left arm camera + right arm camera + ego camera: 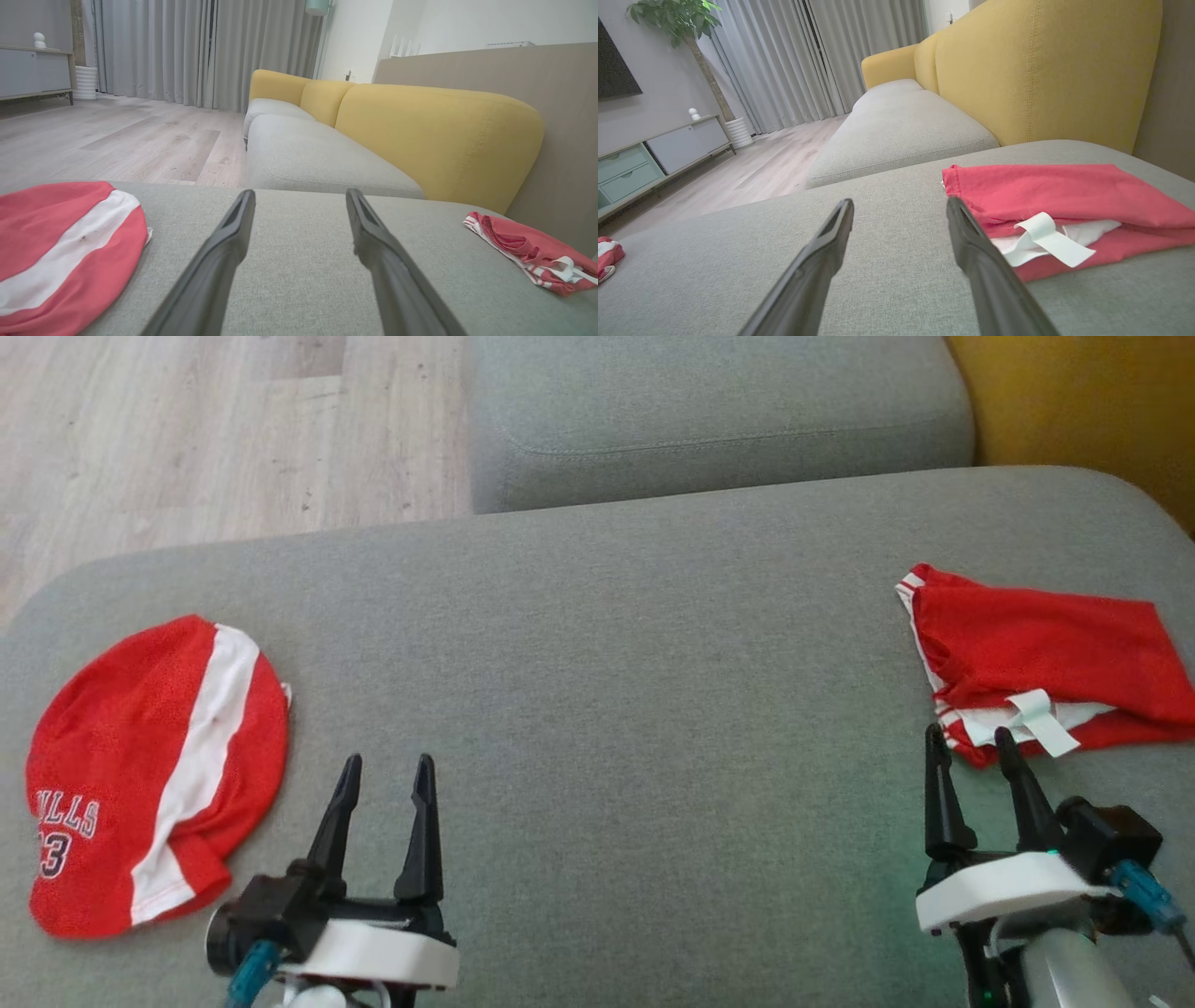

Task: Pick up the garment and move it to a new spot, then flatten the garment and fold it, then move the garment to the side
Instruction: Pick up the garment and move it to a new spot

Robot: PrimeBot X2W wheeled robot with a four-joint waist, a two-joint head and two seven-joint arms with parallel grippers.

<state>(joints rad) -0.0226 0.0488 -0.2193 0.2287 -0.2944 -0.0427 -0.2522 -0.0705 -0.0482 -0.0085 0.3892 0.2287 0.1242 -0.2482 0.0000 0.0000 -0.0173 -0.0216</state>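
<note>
A: Grippers, status?
B: Left gripper (388,763) and right gripper (968,733) both w/ fingers spread, nothing between them, low over near edge of grey cushion (607,691). Prob. set wide apart so each covers one end

A: Garment loc.?
B: Two red pieces on cushion. Lettered garment (140,756) at cushion's left end, rounded, white stripe across. Tagged garment (1036,644) at cushion's right end, layered, white tag (1041,719) poking out. It's just beside or touching right fingertips, can't tell which

A: Which is the task's?
B: Unclear. Tagged one looks folded already, so lettered one's my guess

A: Containers?
B: Cushion is the sole carrier: both pieces on it, middle bare
</note>
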